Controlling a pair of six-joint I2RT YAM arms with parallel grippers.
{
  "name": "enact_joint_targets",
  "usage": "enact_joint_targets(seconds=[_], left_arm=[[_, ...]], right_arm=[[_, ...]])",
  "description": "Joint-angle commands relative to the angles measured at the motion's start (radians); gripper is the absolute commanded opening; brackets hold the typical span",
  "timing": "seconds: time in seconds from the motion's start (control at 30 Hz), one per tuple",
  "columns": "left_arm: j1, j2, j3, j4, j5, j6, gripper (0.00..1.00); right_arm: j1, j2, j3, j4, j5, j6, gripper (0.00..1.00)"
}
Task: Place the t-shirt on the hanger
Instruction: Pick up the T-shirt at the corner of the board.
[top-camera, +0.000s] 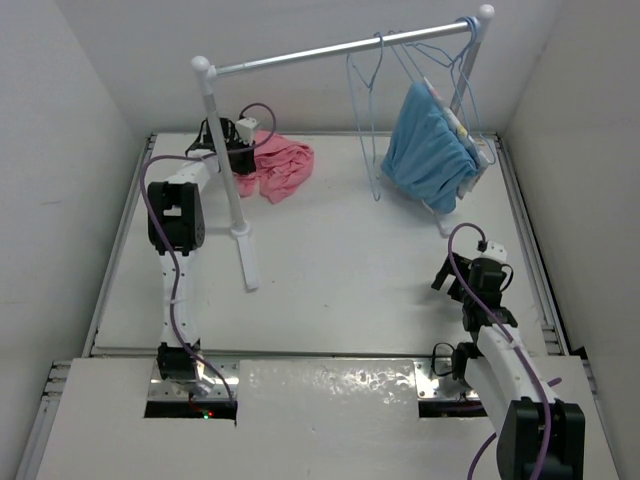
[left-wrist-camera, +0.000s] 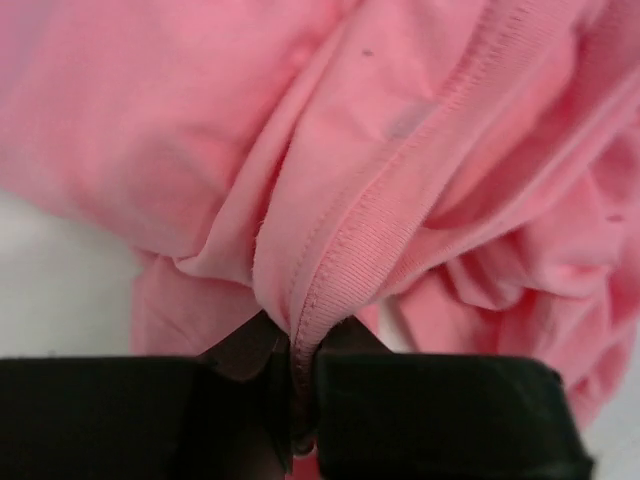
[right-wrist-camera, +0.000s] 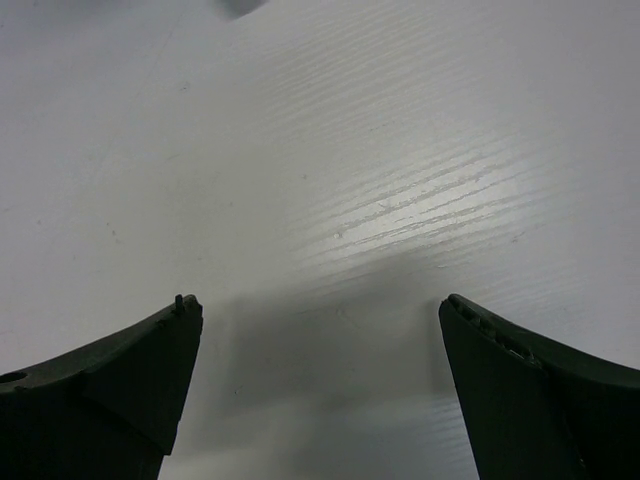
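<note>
The right pincer (right-wrist-camera: 320, 310) hovers spread wide over the white surface (right-wrist-camera: 400, 150). Farther back, the left pincer (left-wrist-camera: 295, 345) pinches a ribbed seam of the t-shirt (left-wrist-camera: 400, 150) (crumpled just beyond its tips). The hanger (top-camera: 365, 120) dangles from the rail (top-camera: 300, 58), well to that pincer's right.

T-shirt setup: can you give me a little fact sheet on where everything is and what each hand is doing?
t-shirt: pink, crumpled on the table, far left, by the rail's left post
left hand: shut on the t-shirt's ribbed edge
right hand: open, empty, over the table, near right
hangers: light blue, on the rail, far right; none carries the t-shirt
blue garment: hanging at the rail's right end
</note>
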Motion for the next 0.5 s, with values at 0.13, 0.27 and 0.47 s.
enact_joint_targets(seconds=[0.13, 0.27, 0.47], left_arm=[[0.059, -0.162, 0.051, 0.165, -0.356, -0.091, 0.00], [0.159, -0.228, 0.131, 0.167, -0.286, -0.250, 0.00], [0.332, -0.444, 0.148, 0.153, -0.295, -0.330, 0.00]], right_arm=[[-0.003, -0.002, 0.005, 0.036, 0.003, -0.015, 0.99], [-0.003, 0.010, 0.013, 0.034, -0.020, -0.018, 0.99], [-0.003, -0.025, 0.025, 0.011, 0.003, -0.015, 0.99]])
